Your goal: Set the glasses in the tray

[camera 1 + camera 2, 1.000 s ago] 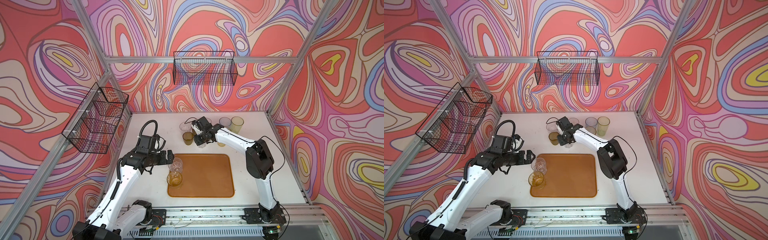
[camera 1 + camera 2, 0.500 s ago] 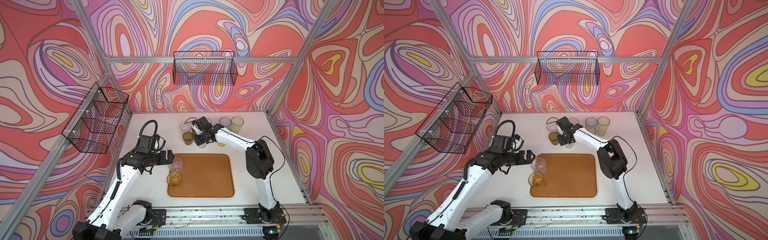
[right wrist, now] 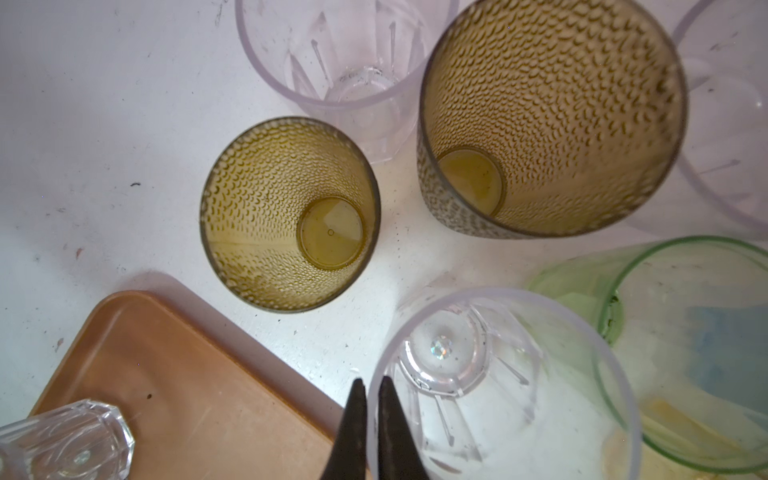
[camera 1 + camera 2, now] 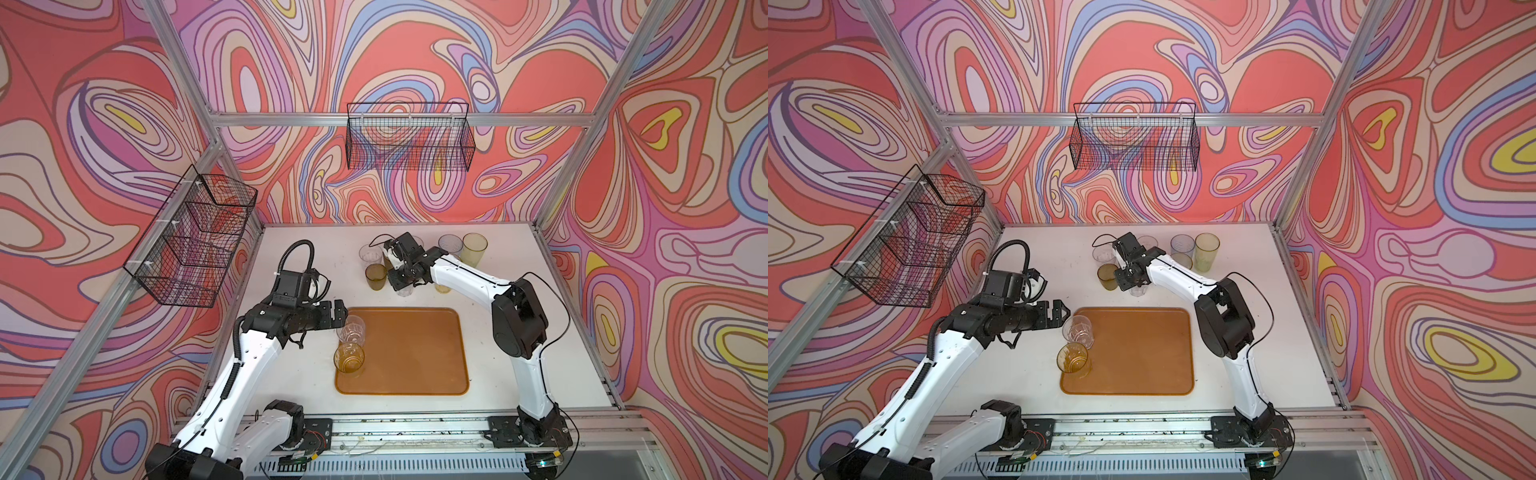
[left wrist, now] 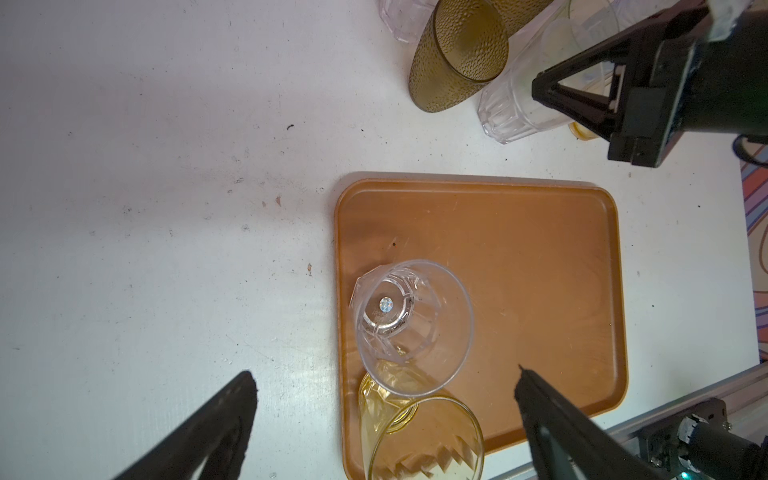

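Right wrist view: right tool just snapped together, pinching a clear glass by the rim, just off the far edge of the tray, so a lift looks next. Left tool is spread wide; a second clear glass and an amber glass sit along the tray's left edge.

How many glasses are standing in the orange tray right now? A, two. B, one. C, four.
A: only a clear faceted glass and an amber glass stand in the tray, one beside the other.
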Robot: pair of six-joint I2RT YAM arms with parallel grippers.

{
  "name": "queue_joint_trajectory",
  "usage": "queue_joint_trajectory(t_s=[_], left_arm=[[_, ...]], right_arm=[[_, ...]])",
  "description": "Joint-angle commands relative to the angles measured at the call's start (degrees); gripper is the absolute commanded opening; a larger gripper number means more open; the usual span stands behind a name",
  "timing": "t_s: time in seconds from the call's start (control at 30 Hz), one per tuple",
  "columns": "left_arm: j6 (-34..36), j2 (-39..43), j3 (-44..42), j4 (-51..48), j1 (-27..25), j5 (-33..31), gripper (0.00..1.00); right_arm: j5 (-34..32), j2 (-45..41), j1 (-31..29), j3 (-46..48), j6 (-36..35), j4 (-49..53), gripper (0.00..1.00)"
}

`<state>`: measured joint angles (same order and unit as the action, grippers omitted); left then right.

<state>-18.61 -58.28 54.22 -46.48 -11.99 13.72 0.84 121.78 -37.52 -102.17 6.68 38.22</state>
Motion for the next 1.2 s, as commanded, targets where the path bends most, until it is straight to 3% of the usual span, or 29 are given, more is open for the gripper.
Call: queue_joint_trajectory(t_s=[0.0,0.43,0.83,1.17], left_arm=[[0.49,-0.22,-0.42,0.32,0.48,1.15,1.00],[-2.04,1.68,1.03,0.64,0.83,0.53,1.00],[-14.26,9.71,-5.65,9.78,0.77,3.70,1.00],[-11.82,8.18,-5.13,6.84,0.74,1.85,1.00]], right_arm=[[-0.17,-1.36,0.14,-0.93,0.80,1.11,0.00],[0.87,-3.95,0.16,-1.88,2.45,2.13,0.00],[1.18,-6.73,0.16,-3.56,3.69,4.67,0.00],[1.09,-7.43,0.01,-4.77,5.18,6.24,0.00]])
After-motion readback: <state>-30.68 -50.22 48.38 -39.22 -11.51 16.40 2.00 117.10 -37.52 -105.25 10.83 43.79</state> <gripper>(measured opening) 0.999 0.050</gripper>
